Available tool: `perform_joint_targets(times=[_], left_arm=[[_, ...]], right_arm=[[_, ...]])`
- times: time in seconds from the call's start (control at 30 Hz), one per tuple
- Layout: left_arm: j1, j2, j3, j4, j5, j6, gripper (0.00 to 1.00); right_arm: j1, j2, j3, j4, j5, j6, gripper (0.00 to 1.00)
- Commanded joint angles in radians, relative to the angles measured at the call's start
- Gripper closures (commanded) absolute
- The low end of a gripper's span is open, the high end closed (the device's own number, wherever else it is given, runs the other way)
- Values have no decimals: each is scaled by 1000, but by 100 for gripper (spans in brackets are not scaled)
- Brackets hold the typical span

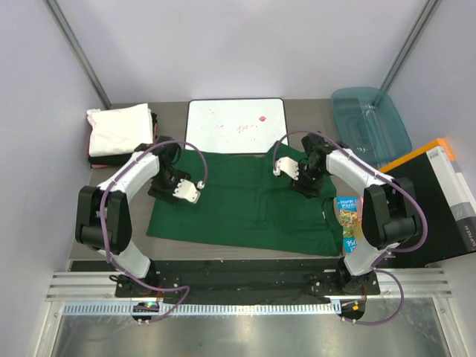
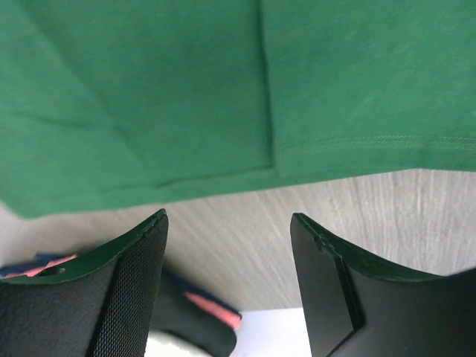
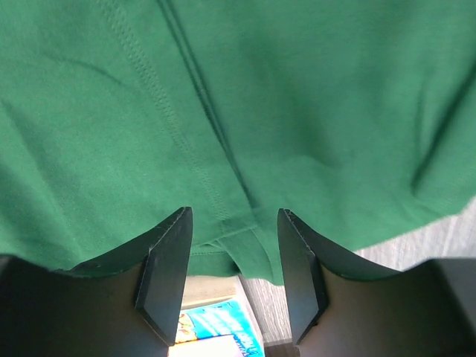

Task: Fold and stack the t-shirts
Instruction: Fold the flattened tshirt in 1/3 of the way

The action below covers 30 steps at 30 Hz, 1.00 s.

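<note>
While left gripper point(image 2: 229, 219) and right gripper point(image 3: 234, 216) gape over the green t-shirt point(image 1: 238, 212), the booklet point(image 1: 347, 213) is illegible.

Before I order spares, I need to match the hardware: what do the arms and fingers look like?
The left arm and right arm have white shells with black joints; a purple cable loops along each. The fingers are black, wedge-shaped.

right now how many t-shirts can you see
3. A dark green shirt lies spread out in the middle, between the arms. A folded white shirt sits at the back left, on top of a folded black one. More may be hidden beneath those two.
</note>
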Motion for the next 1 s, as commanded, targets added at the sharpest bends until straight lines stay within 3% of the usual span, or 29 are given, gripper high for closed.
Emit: perform_joint_targets(times=[0.0, 0.4, 0.87, 0.97], left_arm=[[3, 20, 32, -68, 31, 35, 33], [-9, 72, 57, -157, 13, 51, 33], [-29, 153, 9, -62, -22, -2, 32], [-32, 173, 11, -51, -22, -13, 37]], right_arm=[[9, 18, -17, -9, 23, -41, 46], [19, 94, -29, 17, 33, -30, 54], [22, 131, -9, 59, 57, -23, 55], [22, 143, 3, 60, 57, -21, 55]])
